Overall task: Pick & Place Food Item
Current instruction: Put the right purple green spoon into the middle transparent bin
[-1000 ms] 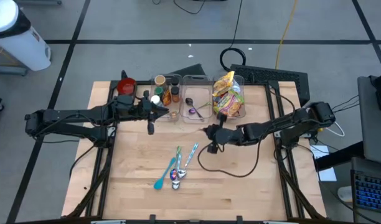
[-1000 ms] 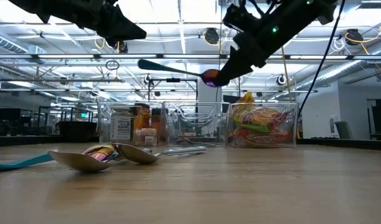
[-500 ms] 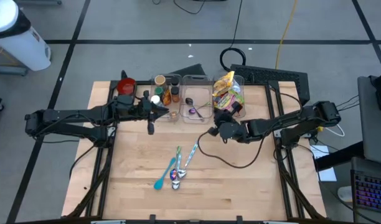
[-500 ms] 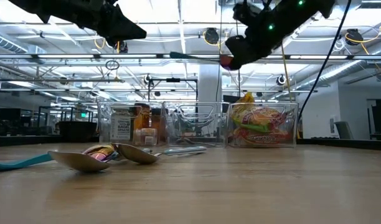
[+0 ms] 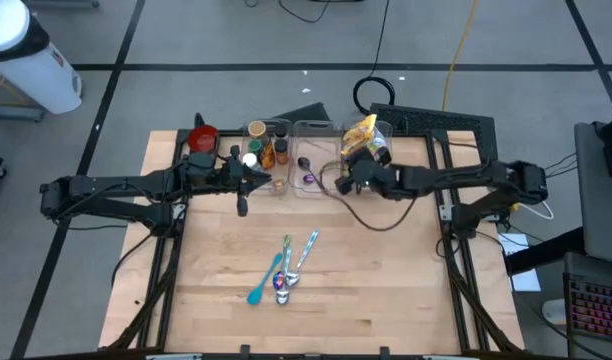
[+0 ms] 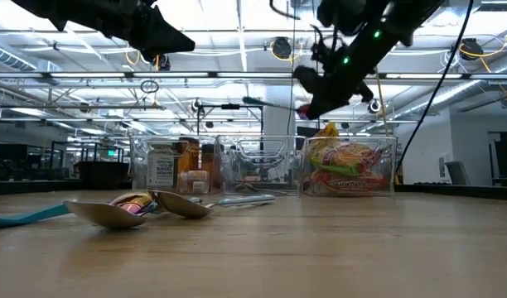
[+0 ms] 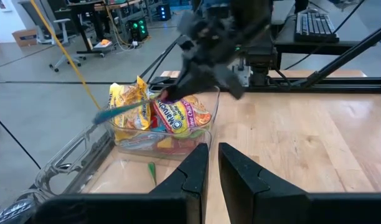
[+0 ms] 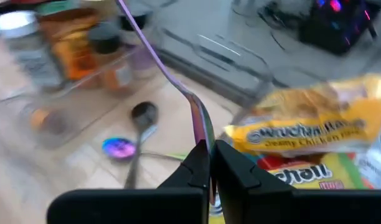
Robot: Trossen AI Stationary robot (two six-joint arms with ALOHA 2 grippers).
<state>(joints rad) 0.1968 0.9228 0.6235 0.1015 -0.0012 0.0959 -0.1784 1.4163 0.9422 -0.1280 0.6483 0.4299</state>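
My right gripper (image 8: 210, 149) is shut on a thin iridescent purple utensil (image 8: 159, 62) and hangs over the clear bins at the table's far side (image 5: 348, 180). Spoon or fork, I cannot tell. Below it are the middle bin (image 5: 314, 160), holding a black spoon (image 8: 142, 115) and an iridescent one (image 8: 119, 147), and the right bin (image 5: 386, 160), holding snack packets (image 8: 309, 130). My left gripper (image 7: 213, 149) waits in the air by the left bin (image 5: 269, 181), fingers nearly together with nothing between them. My right gripper pinches the utensil at its wider end (image 8: 203, 134) between its two fingers. The slim handle (image 6: 270, 103) runs on past the fingertips toward the table's left, nearly level. The fingers slant down from the right. The utensil is lifted clear, above the bins.
The left bin holds spice jars (image 5: 266, 150), with a red cup (image 5: 203, 137) beside it. Several spoons (image 5: 289, 268), one of them teal (image 5: 260, 290), lie on the wood at mid-table. A black cable (image 5: 371, 215) loops under the right arm. A keyboard (image 5: 436, 122) lies behind the bins.
My right gripper has swung from over mid-table toward the far edge and slightly up, rolling as it went, and now hangs over the bins. The utensil has travelled with it, clear of everything, its handle still pointing to the table's left.
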